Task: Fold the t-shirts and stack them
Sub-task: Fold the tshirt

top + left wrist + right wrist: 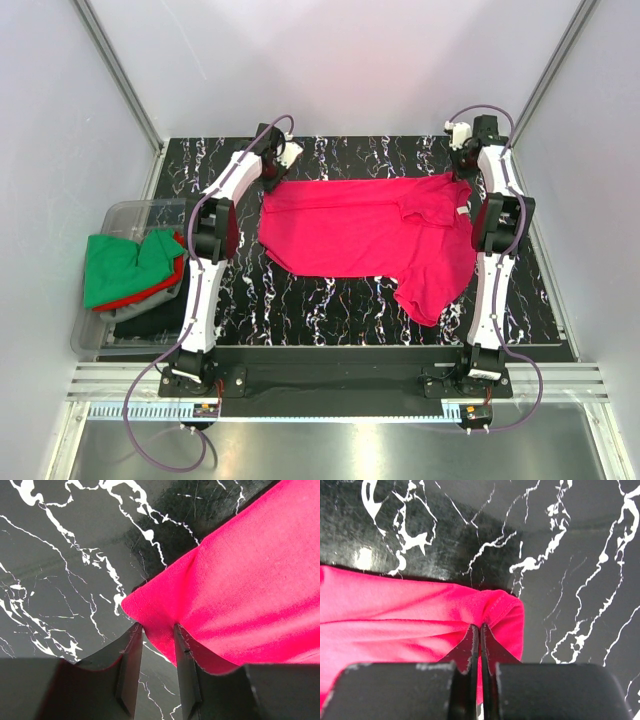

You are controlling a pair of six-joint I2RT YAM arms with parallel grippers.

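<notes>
1. Work surface. I see the crimson t-shirt (pixel 350 225) spread on the black marbled table (pixel 330 300), between the two arms. Its long side runs left to right. The right portion reaches down toward the near edge and lies creased, with a fold near the right-hand end.

2. Left gripper (pixel 157 630). In the top view I find it at the far left corner of the crimson t-shirt. In the left wrist view its two fingers (pixel 131 665) stand a moderate way apart, and bare table shows in the gap lower down. The corner of the cloth lies between the fingertips. The jaws are not pressed onto it.

3. Right gripper (pixel 480 627). In the top view I find it at the far right corner of the same shirt. In the right wrist view the jaws are brought together, with the hem of the crimson t-shirt pinched between them. The cloth bunches into wrinkles that run toward the tips.

4. Storage. A clear bin (pixel 125 207) sits at the left edge of the table, beside the left arm. The green t-shirt (pixel 115 265) lies on top in it, the red t-shirt (pixel 150 293) shows beneath its edge, and the dark t-shirt (pixel 145 322) lies lowest, toward the near side.
</notes>
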